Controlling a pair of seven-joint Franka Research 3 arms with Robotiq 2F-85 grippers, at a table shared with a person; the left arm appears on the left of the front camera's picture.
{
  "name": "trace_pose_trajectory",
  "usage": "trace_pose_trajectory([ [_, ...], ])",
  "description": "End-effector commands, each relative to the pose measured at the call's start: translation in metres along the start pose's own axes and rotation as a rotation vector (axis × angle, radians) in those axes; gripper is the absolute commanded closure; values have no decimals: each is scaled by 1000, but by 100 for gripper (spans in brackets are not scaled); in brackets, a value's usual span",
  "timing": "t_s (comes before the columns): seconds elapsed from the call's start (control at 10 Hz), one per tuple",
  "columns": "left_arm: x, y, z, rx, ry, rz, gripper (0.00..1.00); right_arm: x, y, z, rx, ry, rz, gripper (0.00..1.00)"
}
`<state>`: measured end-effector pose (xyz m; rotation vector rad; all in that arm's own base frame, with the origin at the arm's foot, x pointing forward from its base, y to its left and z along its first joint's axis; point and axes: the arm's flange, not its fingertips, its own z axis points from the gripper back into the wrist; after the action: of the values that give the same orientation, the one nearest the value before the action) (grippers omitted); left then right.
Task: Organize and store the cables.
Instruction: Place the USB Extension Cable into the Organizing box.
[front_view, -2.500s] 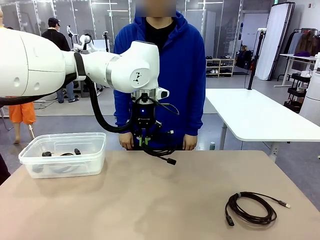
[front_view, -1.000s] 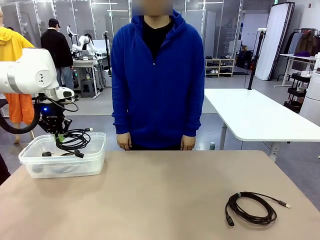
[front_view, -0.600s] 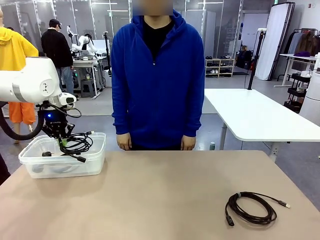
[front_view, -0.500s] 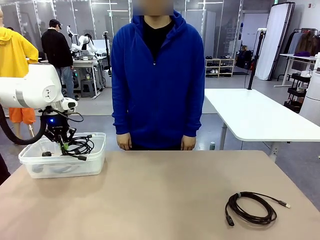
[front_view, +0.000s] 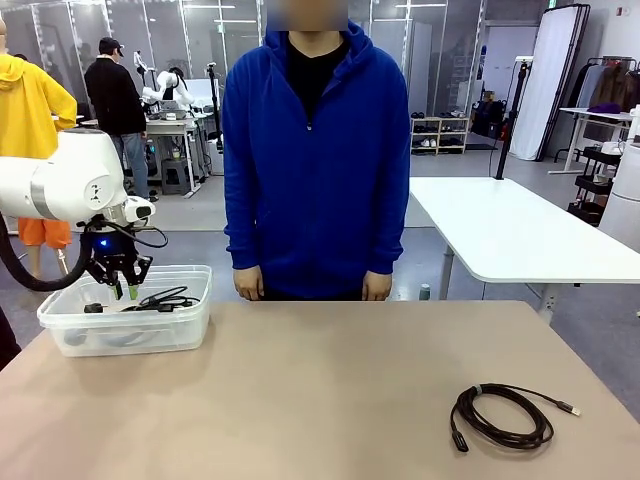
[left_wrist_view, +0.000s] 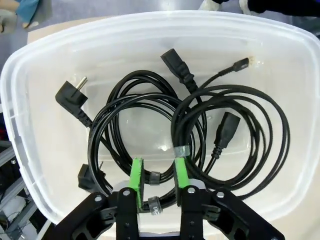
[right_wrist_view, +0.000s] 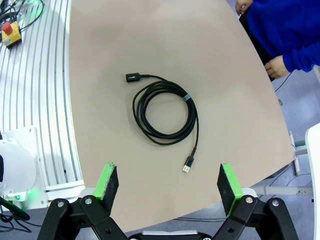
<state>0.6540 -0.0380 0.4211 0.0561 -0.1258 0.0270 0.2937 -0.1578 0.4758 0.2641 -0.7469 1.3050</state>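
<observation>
A clear plastic bin (front_view: 190, 318) stands at the table's far left. My left gripper (front_view: 120, 288) hangs just above it, jaws a little apart and nothing pinched between them. In the left wrist view the left gripper (left_wrist_view: 158, 172) looks straight down into the bin (left_wrist_view: 30, 125), where black cables lie as overlapping coils: one (left_wrist_view: 235, 135) with small plugs, another (left_wrist_view: 145, 125) with larger plugs. A cable (front_view: 160, 299) rests at the bin's top in the front view. A further coiled cable (front_view: 502, 415) lies on the table's near right. High above that cable (right_wrist_view: 165, 112) my right gripper (right_wrist_view: 167, 182) stands wide open.
A person in a blue hoodie (front_view: 315, 150) stands at the far edge, hands (front_view: 250, 283) down by the table edge. A white table (front_view: 510, 235) stands behind on the right. The brown tabletop (front_view: 320, 390) between bin and loose coil is bare.
My left gripper carried a coiled cable leftward over the bin, lowered it and opened. The coil has dropped from the fingers into the bin. The coil on the table has not moved.
</observation>
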Motion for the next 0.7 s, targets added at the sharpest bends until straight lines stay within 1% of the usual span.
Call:
trace_pose_trajectory([
  [0.0, -14, -5, 0, 17, -36, 2, 58, 1, 0, 0, 1, 16, -3, 0],
  [0.1, -15, -5, 2, 18, -39, 1, 35, 1, 0, 0, 1, 16, -3, 0],
  [0.2, -16, -4, 6, 10, -47, 4, 45, 1, 0, 0, 1, 16, -3, 0],
  [0.3, -19, -4, 13, -5, -74, 14, 22, 1, 0, 0, 1, 16, -3, 0],
  [0.4, -24, -4, 20, -25, -98, -5, 34, 1, 0, 0, 1, 16, -3, 0],
  [0.5, -7, -5, 10, 0, -29, -12, 34, 1, 0, 0, 1, 16, -3, 0],
  [0.6, -7, -5, 10, 0, -29, -12, 34, 1, 0, 0, 1, 16, -3, 0],
])
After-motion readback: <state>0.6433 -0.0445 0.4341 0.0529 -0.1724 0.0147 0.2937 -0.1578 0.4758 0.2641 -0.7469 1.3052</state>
